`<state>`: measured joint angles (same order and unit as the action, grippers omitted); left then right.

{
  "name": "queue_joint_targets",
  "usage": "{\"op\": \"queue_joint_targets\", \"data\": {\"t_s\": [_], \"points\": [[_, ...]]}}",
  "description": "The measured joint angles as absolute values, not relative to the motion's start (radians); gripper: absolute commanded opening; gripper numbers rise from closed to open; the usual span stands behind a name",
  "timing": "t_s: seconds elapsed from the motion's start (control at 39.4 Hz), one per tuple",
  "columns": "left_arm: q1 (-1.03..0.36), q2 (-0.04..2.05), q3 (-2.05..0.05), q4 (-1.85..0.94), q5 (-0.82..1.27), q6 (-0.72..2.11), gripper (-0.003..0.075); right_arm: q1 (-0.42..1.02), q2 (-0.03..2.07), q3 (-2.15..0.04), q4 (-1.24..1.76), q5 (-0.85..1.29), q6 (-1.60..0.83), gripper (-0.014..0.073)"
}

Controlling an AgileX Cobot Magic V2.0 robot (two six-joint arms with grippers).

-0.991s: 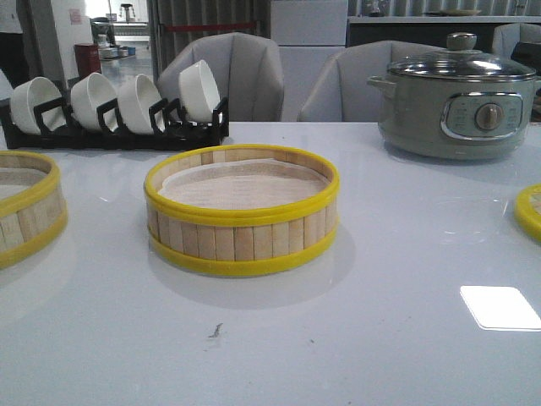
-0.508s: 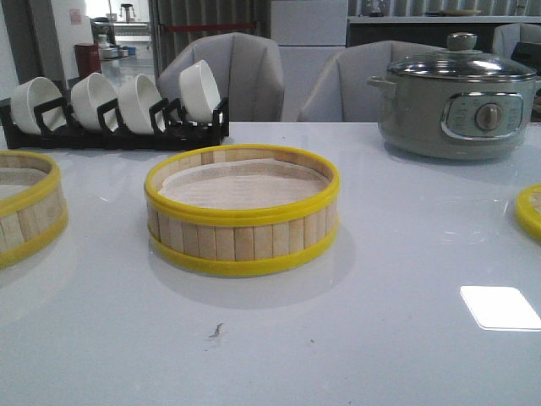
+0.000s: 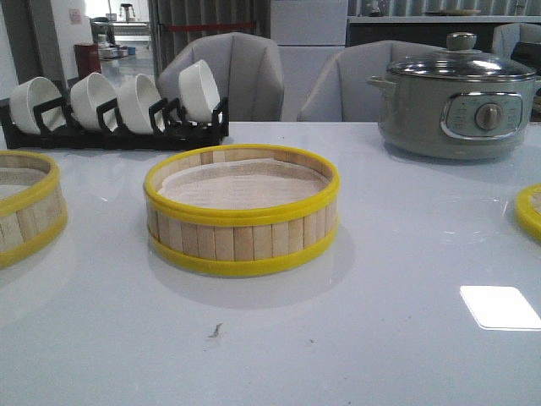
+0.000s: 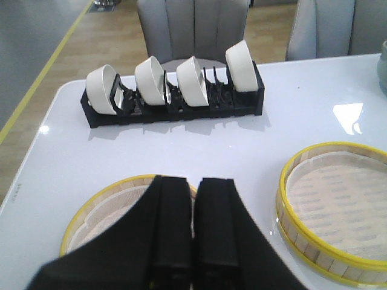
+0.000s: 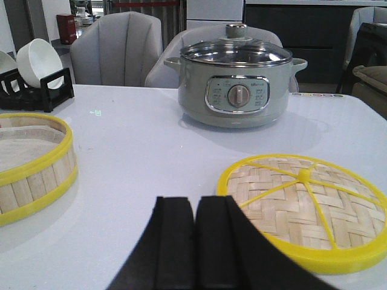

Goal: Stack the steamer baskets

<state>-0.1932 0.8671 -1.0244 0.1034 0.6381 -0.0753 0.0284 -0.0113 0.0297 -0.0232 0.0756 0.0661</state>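
A steamer basket (image 3: 242, 211) with pale slats, yellow rims and a white liner stands at the table's middle; it also shows in the left wrist view (image 4: 338, 208) and the right wrist view (image 5: 33, 163). A second basket (image 3: 25, 203) sits at the left edge and lies under my left gripper (image 4: 194, 181), which is shut and empty above it. The woven yellow-rimmed lid (image 5: 305, 208) lies flat at the right; only its edge (image 3: 530, 210) shows in the front view. My right gripper (image 5: 195, 202) is shut and empty just left of the lid. Neither gripper shows in the front view.
A black rack (image 3: 118, 131) with several white bowls stands at the back left. A grey electric pot (image 3: 456, 106) with a glass lid stands at the back right. Grey chairs (image 3: 228, 76) stand behind the white table (image 3: 338, 338).
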Motion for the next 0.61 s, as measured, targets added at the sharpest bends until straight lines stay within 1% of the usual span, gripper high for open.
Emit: {"op": "queue_joint_targets", "data": {"t_s": [0.1, 0.2, 0.61], "points": [[-0.193, 0.917, -1.085, 0.103, 0.701, -0.075, 0.0085, 0.028, -0.011, 0.030, -0.023, 0.076, 0.066, 0.0079], [-0.193, 0.933, -1.095, 0.103, 0.726, -0.075, 0.0085, 0.028, -0.011, 0.030, -0.023, 0.076, 0.066, 0.0079], [-0.193, 0.955, -1.096, 0.103, 0.712, -0.075, 0.0085, 0.028, -0.011, 0.030, -0.023, 0.076, 0.066, 0.0079]]}}
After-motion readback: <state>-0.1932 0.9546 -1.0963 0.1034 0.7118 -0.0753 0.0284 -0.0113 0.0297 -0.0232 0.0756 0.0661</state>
